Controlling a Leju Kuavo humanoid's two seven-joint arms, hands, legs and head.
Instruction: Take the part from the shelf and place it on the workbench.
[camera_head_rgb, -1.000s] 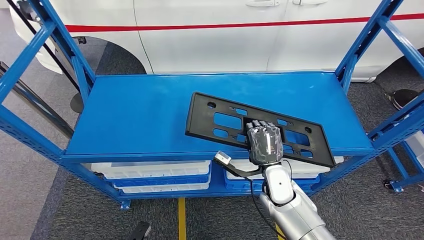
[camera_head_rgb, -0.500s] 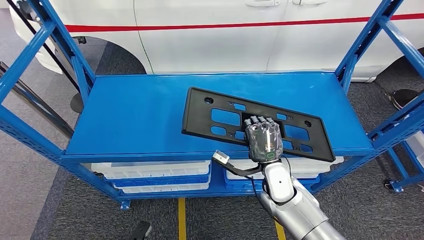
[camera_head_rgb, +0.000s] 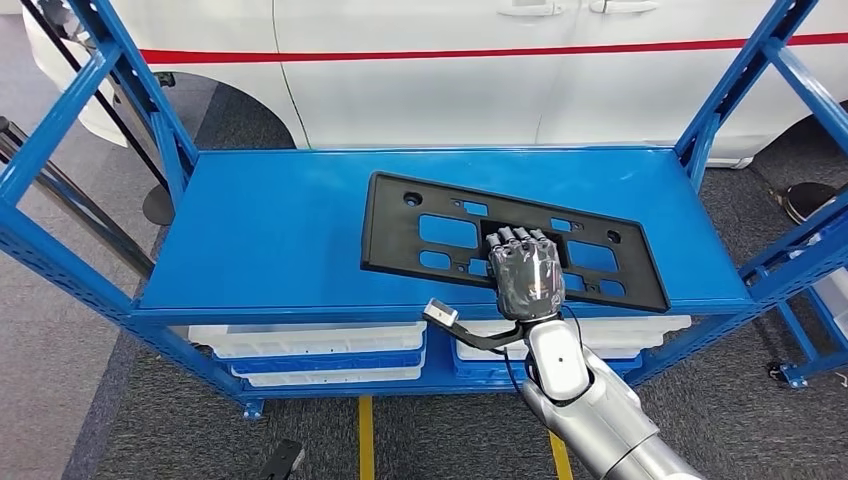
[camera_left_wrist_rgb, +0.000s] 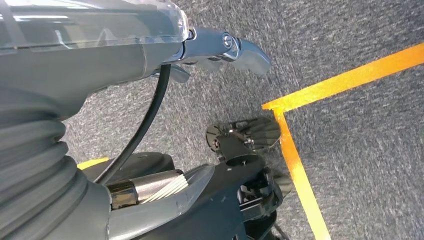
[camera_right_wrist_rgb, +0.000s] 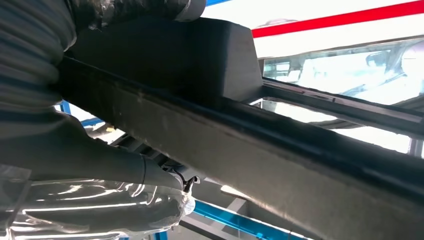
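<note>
The right hand (camera_head_rgb: 524, 283) grips the near edge of the part (camera_head_rgb: 440, 228), a flat black perforated plate above the blue shelf (camera_head_rgb: 270, 230); in the right wrist view the thumb passes under the plate (camera_right_wrist_rgb: 280, 165) and the fingers (camera_right_wrist_rgb: 125, 10) close over it, so the grasp is a pinch near one long edge. The left hand (camera_left_wrist_rgb: 220, 47) hangs over the floor; whether its fingers are clenched or released cannot be told. Risk: the plate is long and is held by one long edge, so it is likely to tilt or swing, and its far end can drag on the shelf or strike the uprights (camera_head_rgb: 740, 80). A weak pinch may let it slide out. The near shelf lip can also catch the plate on withdrawal. Below the shelf, white bins (camera_head_rgb: 300, 345) sit on a lower level; their contents are hidden. Beyond stands a white car (camera_head_rgb: 420, 70).
</note>
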